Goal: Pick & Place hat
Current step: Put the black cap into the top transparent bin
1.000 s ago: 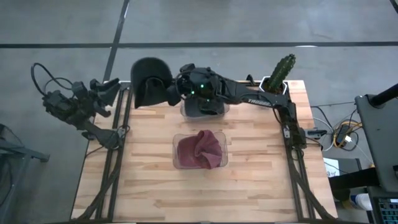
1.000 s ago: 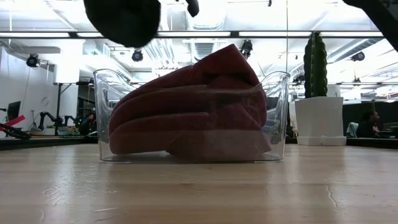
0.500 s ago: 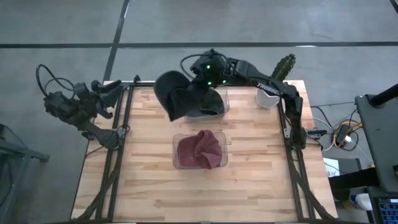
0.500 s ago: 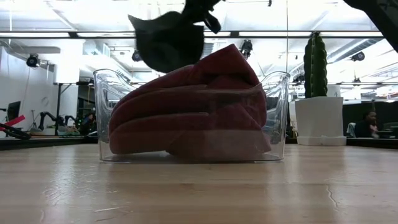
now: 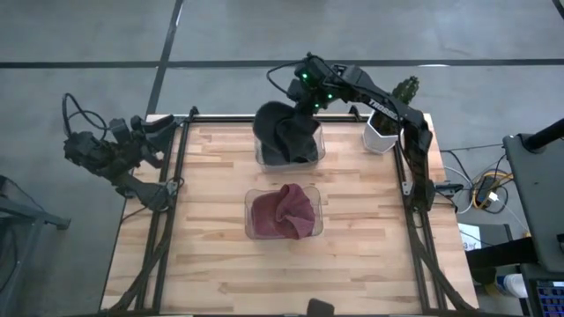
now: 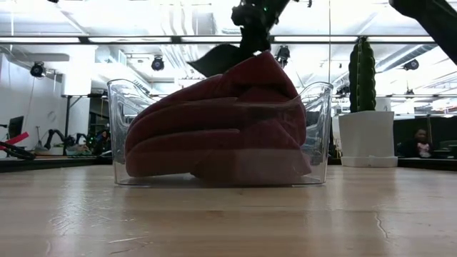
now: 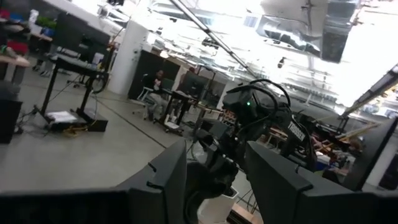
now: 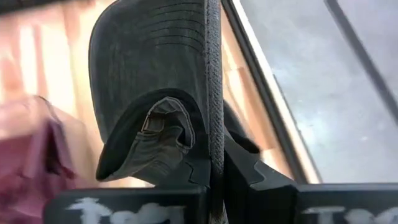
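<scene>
**High view: dark hat hangs over the far bin, right arm carrying**

High view lays out the wooden table (image 5: 211, 255) with two clear bins on its centre line. The near bin (image 5: 250, 231) holds a maroon cloth (image 5: 284, 211). The far bin (image 5: 318, 155), toward the table's back edge, lies directly under a dark hat (image 5: 284, 134). The right gripper (image 5: 307, 99) has its fingers pinched on the hat's edge; in the right wrist view the brim runs straight out between the two fingers (image 8: 242, 171), and the crown droops below them. So the hat hangs down from the gripper, its bulk over the far bin, and the coming move is probably a lowering and release. The left gripper (image 5: 150, 132) waits off the table's left edge with fingers parted, holding nothing, well away from either bin.
</scene>
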Motion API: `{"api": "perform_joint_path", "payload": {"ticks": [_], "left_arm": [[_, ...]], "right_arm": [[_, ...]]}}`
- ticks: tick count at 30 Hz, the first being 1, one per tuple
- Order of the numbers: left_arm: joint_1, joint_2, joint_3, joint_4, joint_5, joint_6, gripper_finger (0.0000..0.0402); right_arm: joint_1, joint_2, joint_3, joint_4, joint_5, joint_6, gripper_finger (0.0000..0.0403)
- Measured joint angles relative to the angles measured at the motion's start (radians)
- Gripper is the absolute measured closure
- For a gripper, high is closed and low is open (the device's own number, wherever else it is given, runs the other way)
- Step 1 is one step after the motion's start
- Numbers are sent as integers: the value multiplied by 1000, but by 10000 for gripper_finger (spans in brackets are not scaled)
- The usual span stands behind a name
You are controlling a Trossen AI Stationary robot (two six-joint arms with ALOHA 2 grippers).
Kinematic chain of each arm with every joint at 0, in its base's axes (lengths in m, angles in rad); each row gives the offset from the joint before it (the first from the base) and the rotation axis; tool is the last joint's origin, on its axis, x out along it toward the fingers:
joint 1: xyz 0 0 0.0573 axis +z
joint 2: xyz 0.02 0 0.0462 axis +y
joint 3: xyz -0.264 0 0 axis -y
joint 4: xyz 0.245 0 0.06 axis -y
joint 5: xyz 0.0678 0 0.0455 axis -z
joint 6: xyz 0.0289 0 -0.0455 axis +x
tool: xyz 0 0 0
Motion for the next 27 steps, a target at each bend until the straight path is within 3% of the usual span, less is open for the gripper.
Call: {"api": "perform_joint_path", "payload": {"ticks": [11,27], "left_arm": [[0,0,0,-40,-83,-73,244],[0,0,0,-48,-125,-87,244]], "right_arm": [[-19,77,-2,-78,4,-248,390],[-17,248,-3,-79,7,-326,390]]}}
